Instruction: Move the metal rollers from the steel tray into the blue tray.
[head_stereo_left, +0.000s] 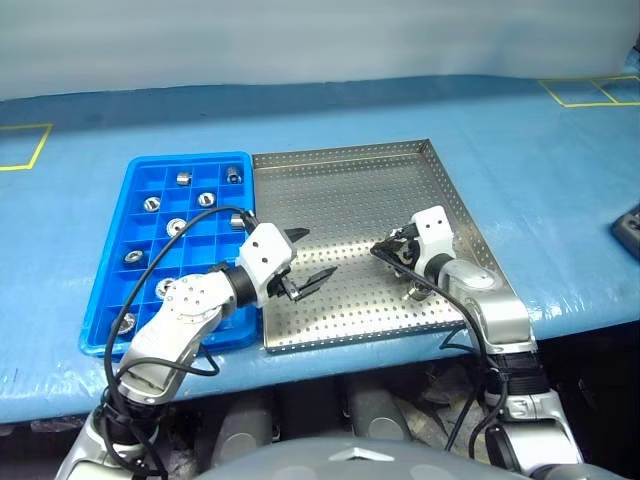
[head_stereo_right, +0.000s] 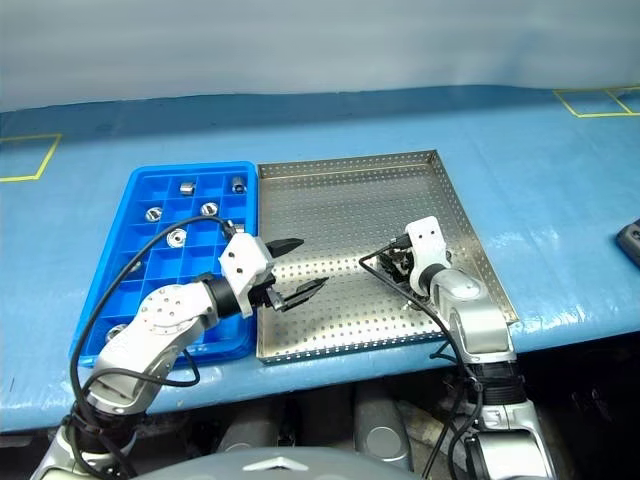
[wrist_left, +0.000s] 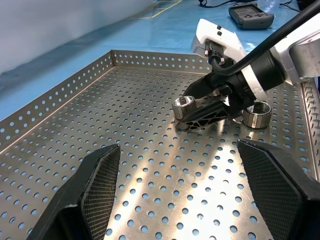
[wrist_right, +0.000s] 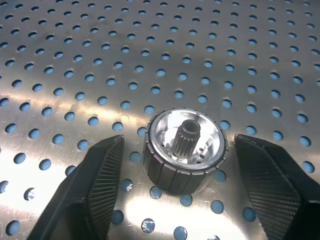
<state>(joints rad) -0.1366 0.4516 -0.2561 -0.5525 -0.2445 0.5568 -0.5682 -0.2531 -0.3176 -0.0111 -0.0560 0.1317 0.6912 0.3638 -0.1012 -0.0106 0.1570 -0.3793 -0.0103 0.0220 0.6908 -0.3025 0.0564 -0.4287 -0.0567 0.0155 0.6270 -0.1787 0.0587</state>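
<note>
Right wrist view, centre: one of the metal rollers (wrist_right: 184, 152) stands on the steel tray (wrist_right: 150, 45), right gripper (wrist_right: 186, 190) spread, straddling it, untouched. Small, rigid, slick; pinch its ribbed sides. Left gripper (head_stereo_left: 308, 262) spread, empty.

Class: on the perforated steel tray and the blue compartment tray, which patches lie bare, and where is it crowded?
The square perforated steel tray is bare across its far half and its middle between the left gripper and right gripper. It is crowded at the right gripper, where two small shiny metal rollers stand. The blue plastic compartment tray holds rollers in scattered cells; the cells between them are empty.
</note>
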